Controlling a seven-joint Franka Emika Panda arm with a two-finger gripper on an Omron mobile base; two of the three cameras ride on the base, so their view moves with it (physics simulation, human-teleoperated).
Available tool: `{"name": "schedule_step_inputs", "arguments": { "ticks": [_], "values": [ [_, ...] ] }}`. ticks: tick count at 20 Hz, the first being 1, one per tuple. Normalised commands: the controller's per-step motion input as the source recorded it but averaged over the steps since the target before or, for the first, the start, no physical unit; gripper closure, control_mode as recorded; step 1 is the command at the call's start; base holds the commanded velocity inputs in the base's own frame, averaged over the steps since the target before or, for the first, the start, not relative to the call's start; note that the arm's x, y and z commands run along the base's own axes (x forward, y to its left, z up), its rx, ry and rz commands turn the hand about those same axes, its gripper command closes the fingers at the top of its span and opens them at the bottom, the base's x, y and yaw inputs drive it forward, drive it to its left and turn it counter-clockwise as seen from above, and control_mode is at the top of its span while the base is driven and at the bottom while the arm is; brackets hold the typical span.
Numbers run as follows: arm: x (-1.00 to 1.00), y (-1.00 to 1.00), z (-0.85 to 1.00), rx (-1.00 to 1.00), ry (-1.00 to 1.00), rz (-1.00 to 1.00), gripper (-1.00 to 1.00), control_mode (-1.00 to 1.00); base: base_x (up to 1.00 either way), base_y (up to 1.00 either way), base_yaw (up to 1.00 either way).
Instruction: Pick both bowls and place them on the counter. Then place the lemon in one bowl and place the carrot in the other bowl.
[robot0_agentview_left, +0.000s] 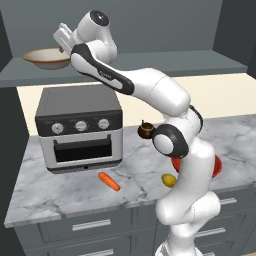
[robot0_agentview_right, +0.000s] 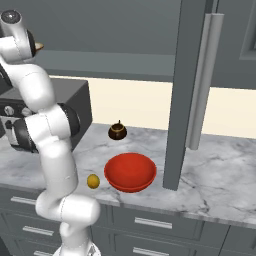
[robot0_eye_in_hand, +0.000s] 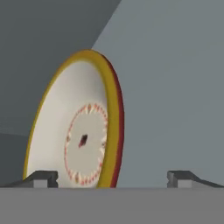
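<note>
1. Grey kitchen, marble counter (robot0_agentview_left: 60, 192) below, grey upper shelf (robot0_agentview_left: 150, 67) above, and the arm is reaching up to that shelf.
2. Fingertips (robot0_eye_in_hand: 41, 178) are spread wide, nothing pinched between them, nothing touching.
3. Just ahead of the gripper (robot0_eye_in_hand: 111, 179) sits the cream bowl (robot0_eye_in_hand: 74, 140), rim (robot0_eye_in_hand: 114, 127) turned edge-on in the hand view and falling between the two tips, nearer the left one.
4. From the left base view that bowl (robot0_agentview_left: 47, 58) rests on the shelf right beside the hand.
5. Down on the counter: red bowl (robot0_agentview_right: 130, 171) already placed, lemon (robot0_agentview_right: 93, 181) just beside it, carrot (robot0_agentview_left: 109, 181) in front of the toaster oven (robot0_agentview_left: 80, 127).
6. My read: close in on that rim next.
</note>
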Motion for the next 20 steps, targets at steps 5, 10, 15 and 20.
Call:
{"name": "schedule_step_inputs", "arguments": {
  "ticks": [5,10,15,20],
  "values": [
    [0.18,0.07,-0.5,0.05,0.02,0.0,1.0,-1.0,0.0,0.0,0.0],
    [0.21,0.12,-0.41,0.03,0.03,0.0,1.0,-1.0,0.0,0.0,0.0],
    [0.19,0.15,-0.34,0.02,0.02,0.0,1.0,-1.0,0.0,0.0,0.0],
    [-0.16,0.0,-0.1,0.05,-0.02,0.0,1.0,-1.0,0.0,0.0,0.0]
  ]
}}
